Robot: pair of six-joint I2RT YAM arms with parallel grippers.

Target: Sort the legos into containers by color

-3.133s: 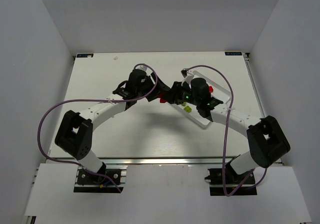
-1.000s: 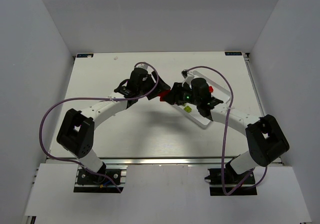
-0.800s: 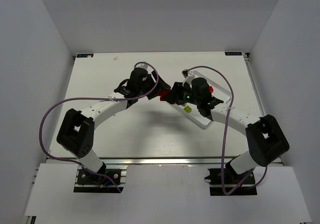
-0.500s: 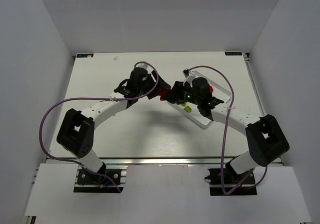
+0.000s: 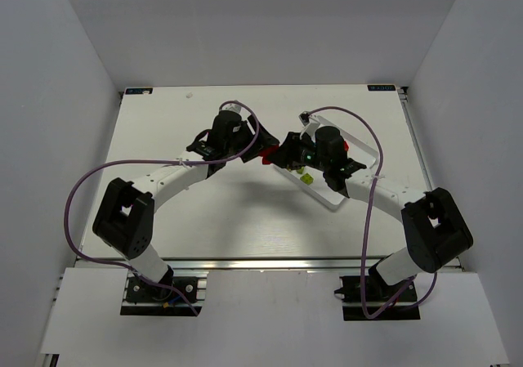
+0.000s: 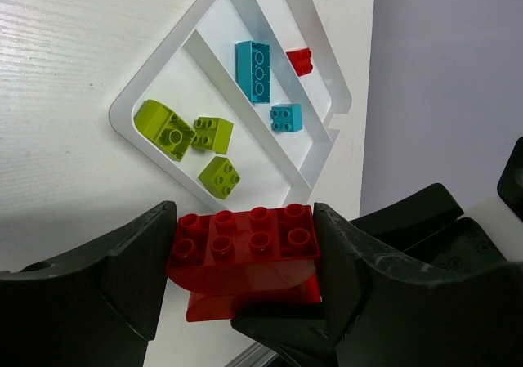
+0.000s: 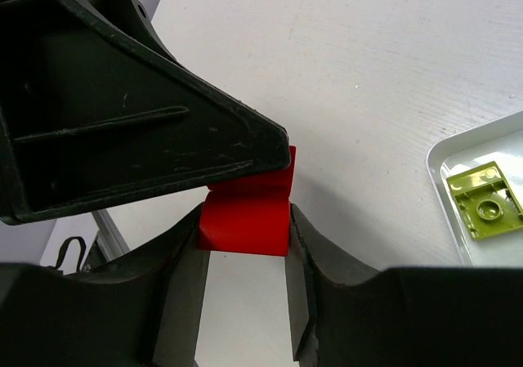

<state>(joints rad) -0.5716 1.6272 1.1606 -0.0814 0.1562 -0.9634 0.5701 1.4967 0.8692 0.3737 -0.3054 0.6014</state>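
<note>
Two red legos are stuck together. The studded upper red lego (image 6: 245, 234) sits between the fingers of my left gripper (image 6: 243, 257), which is shut on it. The rounded lower red lego (image 7: 245, 217) sits between the fingers of my right gripper (image 7: 245, 248), which is shut on it. In the top view both grippers meet at this red lego (image 5: 266, 155), just left of the white tray (image 5: 337, 206). In the left wrist view the tray (image 6: 131, 97) holds lime legos (image 6: 194, 134) in one compartment, cyan legos (image 6: 253, 71) in the middle one and a small red lego (image 6: 300, 60) in the far one.
A lime lego (image 7: 486, 209) lies in the tray corner (image 7: 441, 156), at the right of the right wrist view. The right arm reaches over the tray and hides much of it from above. Grey walls enclose the white table.
Both grippers stay closed at the red legos. The right wrist has shifted slightly up and away from the tray's near end; the left arm has barely moved.
</note>
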